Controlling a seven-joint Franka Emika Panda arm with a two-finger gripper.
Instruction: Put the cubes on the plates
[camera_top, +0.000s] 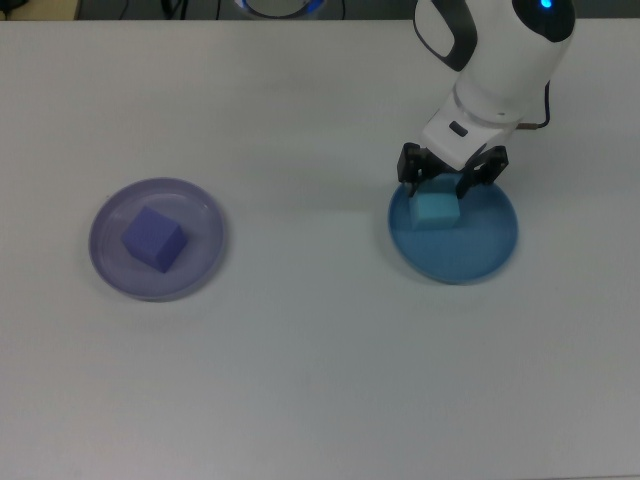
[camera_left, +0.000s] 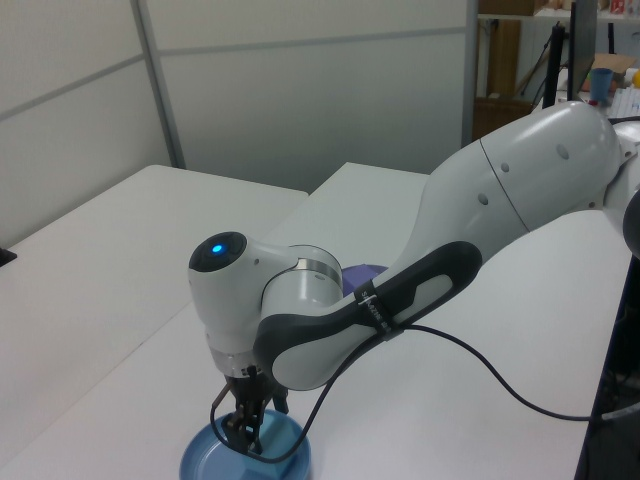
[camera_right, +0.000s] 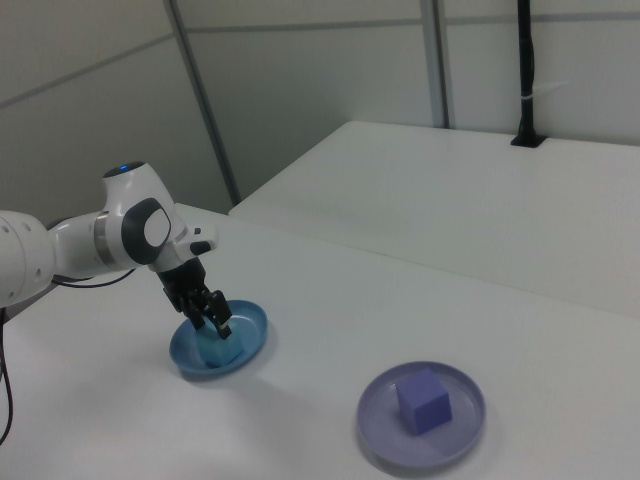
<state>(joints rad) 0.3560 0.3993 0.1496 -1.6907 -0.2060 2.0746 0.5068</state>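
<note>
Light was bright, even and diffuse in all three views, and the white surface showed no glare. Shadows were soft and faint: a pale smudge lay on the top view's left of the blue plate. A blue light glowed on the arm, and all views looked slightly soft.
</note>
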